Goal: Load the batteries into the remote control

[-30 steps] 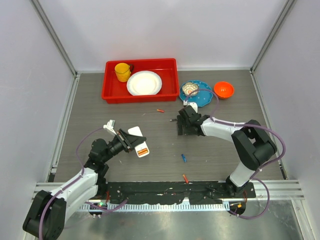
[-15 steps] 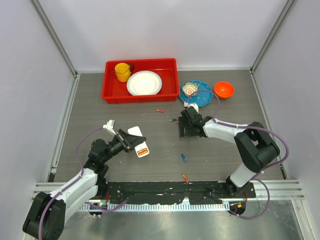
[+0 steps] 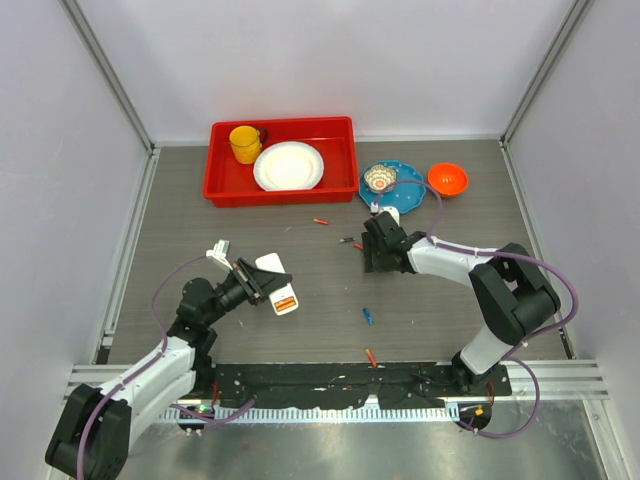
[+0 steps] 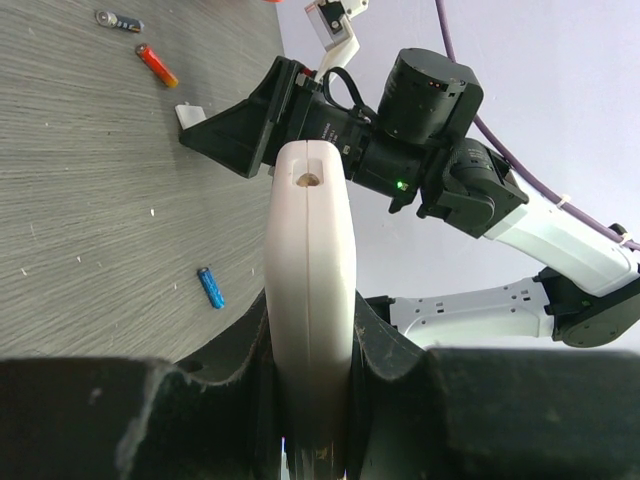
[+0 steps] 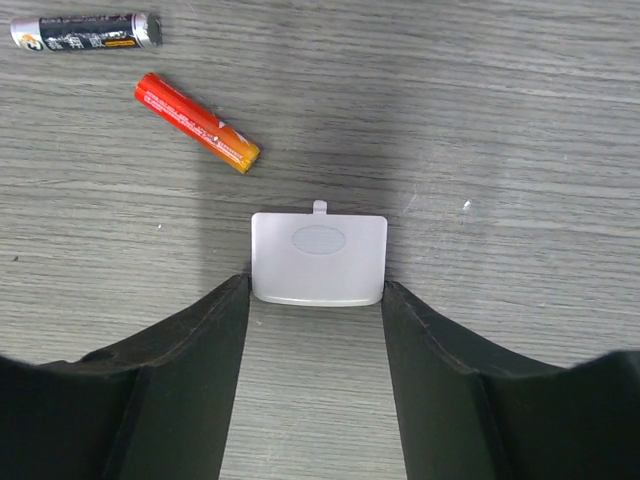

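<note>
While the left gripper (image 4: 312, 335) is pressing tight on the flat faces of the remote control (image 4: 310, 240), the handset is showing edge-on to the wrist camera, its long axis lying across the fingers. Further out, a blue battery (image 3: 368, 316) is lying alone on the table (image 3: 250, 220) between the two arms, apart from both. Beyond it the right gripper (image 5: 318, 330) is hanging low over a small white cover (image 5: 319, 258) lying flat, its fingers standing against the cover's two side edges; whether they are pinching it or only flanking it I cannot tell. Just past the cover's tab an orange battery (image 5: 197, 122) is lying on a slant, its long axis running from far-left to near-right in the wrist view, and a dark battery (image 5: 86, 31) is lying crosswise beyond it. Both are sitting ahead and left of the right fingertips, so the right arm is looking the nearer for fetching them, likely needing a wrist turn to square the jaws across the orange one
</note>
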### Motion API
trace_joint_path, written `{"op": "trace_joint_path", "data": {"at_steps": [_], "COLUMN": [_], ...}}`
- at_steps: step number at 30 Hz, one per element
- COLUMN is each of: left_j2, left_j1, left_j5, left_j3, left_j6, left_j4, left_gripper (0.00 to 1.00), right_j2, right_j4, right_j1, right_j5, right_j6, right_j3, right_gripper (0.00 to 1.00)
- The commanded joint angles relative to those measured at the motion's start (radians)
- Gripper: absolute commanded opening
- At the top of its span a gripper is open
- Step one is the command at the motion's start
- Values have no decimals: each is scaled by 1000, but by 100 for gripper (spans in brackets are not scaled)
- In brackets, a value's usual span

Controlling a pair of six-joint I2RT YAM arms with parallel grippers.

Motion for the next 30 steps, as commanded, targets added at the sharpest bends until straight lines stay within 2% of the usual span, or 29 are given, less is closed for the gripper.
{"op": "trace_joint_path", "data": {"at_steps": [1, 3, 7, 16, 23, 25, 26, 28, 30], "left_j2": [1, -5, -6, -6, -5, 1, 10, 27, 64], "left_j1": [4, 4, 4, 4, 4, 4, 4, 4, 2], "left_j5": [5, 1, 1, 2, -1, -7, -10, -11, -14], "left_j3": [-22, -25, -25, -27, -24, -19, -8, 5, 25], "left_j6": [16, 18, 18, 18, 19, 18, 18, 19, 19], "left_j4": [48, 45, 42, 43, 45, 50, 51, 57, 83], "left_gripper": [0, 0, 0, 0, 0, 0, 0, 0, 0], "right_j2": [19, 17, 22, 26, 2, -32, -87, -150, -245], "right_j4": [-12, -12, -16, -24, -24, -36, -48, -94, -139], "right_j1": [0, 0, 1, -1, 0, 3, 9, 38, 71], "right_j5": [-39, -34, -28, -33, -43, -36, -30, -8, 1], "right_j6": [9, 5, -3, -21, -17, -9, -5, 3, -2], "right_j3": [-16, -15, -7, -10, -21, -22, -16, -7, 25], "right_gripper": [63, 68, 68, 53, 22, 17, 10, 3, 1]}}
